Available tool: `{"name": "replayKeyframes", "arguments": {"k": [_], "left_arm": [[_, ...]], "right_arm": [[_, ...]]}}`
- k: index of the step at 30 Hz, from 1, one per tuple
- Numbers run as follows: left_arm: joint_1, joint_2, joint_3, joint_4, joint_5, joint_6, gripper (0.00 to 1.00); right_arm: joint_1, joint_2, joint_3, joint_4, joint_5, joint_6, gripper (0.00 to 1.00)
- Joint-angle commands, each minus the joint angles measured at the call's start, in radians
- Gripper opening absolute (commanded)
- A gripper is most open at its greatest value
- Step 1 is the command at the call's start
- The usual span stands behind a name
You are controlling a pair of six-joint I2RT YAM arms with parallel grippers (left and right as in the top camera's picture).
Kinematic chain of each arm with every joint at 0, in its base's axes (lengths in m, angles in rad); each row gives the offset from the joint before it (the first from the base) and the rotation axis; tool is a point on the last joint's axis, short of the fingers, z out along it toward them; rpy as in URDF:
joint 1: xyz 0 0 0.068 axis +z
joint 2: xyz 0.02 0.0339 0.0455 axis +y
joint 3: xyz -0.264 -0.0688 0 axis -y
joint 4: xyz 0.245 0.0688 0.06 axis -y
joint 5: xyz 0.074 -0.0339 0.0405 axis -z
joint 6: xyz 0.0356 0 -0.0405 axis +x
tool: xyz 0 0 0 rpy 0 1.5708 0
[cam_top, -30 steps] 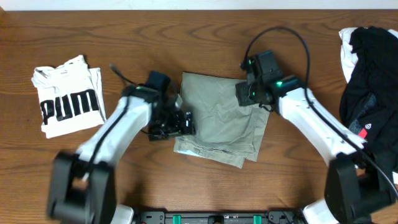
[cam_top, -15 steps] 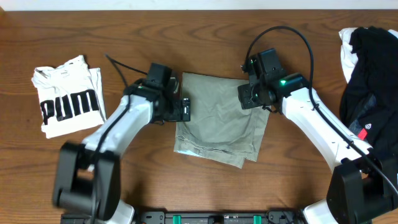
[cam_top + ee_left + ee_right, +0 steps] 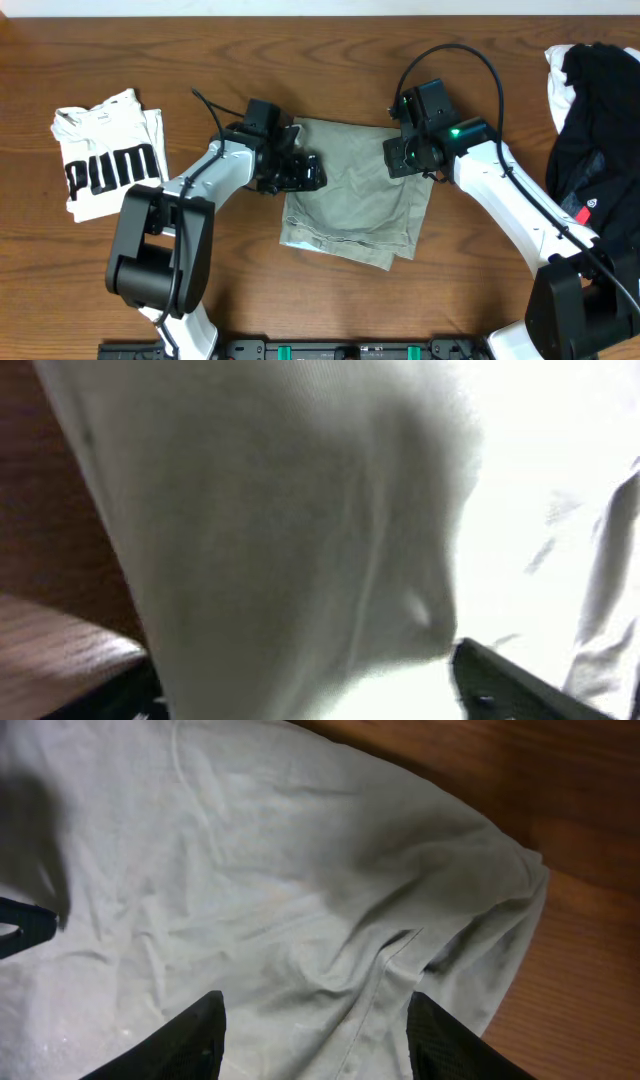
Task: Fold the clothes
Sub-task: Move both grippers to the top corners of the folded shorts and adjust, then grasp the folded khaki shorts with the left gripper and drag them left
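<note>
- The right pincer (image 3: pixel 315 1050) is held spread and empty over the shorts (image 3: pixel 300 870), near their far right corner.
- The left pincer (image 3: pixel 303 172) is set at their left edge; its grip cannot be told.
- On the tabletop (image 3: pixel 450 300), both edges should be gripped level so the fold is laid even.

We see the khaki shorts (image 3: pixel 355 205) lying folded into a rough rectangle at the middle of the table (image 3: pixel 330 40). They are wrinkled and slightly askew, with doubled layers along their near and right edges. Far to the left lies the white tee (image 3: pixel 108 155), folded flat, its black PUMA lettering facing up. At the right edge sits an unfolded pile (image 3: pixel 595 130): black cloth over a white garment (image 3: pixel 556 80), with a small red patch (image 3: pixel 583 212) showing.
</note>
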Motion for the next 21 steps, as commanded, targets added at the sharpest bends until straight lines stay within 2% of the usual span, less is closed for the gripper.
{"name": "replayKeyframes", "arguments": {"k": [1, 2, 7, 9, 12, 17, 21], "left_arm": [[-0.005, 0.061, -0.037, -0.016, 0.026, 0.007, 0.73], [-0.004, 0.061, -0.037, -0.015, 0.026, 0.007, 0.68], [-0.004, 0.061, -0.037, 0.008, -0.013, 0.007, 0.31], [-0.004, 0.061, -0.037, 0.018, -0.027, 0.007, 0.25], [0.0, 0.061, -0.036, 0.04, -0.056, 0.007, 0.06], [0.053, 0.038, -0.006, 0.005, -0.127, 0.006, 0.06], [0.15, -0.032, 0.035, -0.054, -0.178, 0.007, 0.06]], "right_arm": [[0.005, 0.0, -0.001, -0.01, -0.004, -0.014, 0.56], [0.005, 0.0, -0.001, -0.013, -0.004, -0.014, 0.56], [0.005, 0.0, -0.001, -0.021, -0.004, -0.014, 0.56], [0.005, 0.0, -0.001, -0.023, -0.004, -0.014, 0.56], [0.004, -0.001, -0.001, -0.026, -0.004, -0.014, 0.56], [0.002, -0.005, 0.0, -0.041, -0.003, -0.014, 0.55], [-0.014, -0.035, 0.0, -0.055, 0.004, -0.014, 0.54]]}}
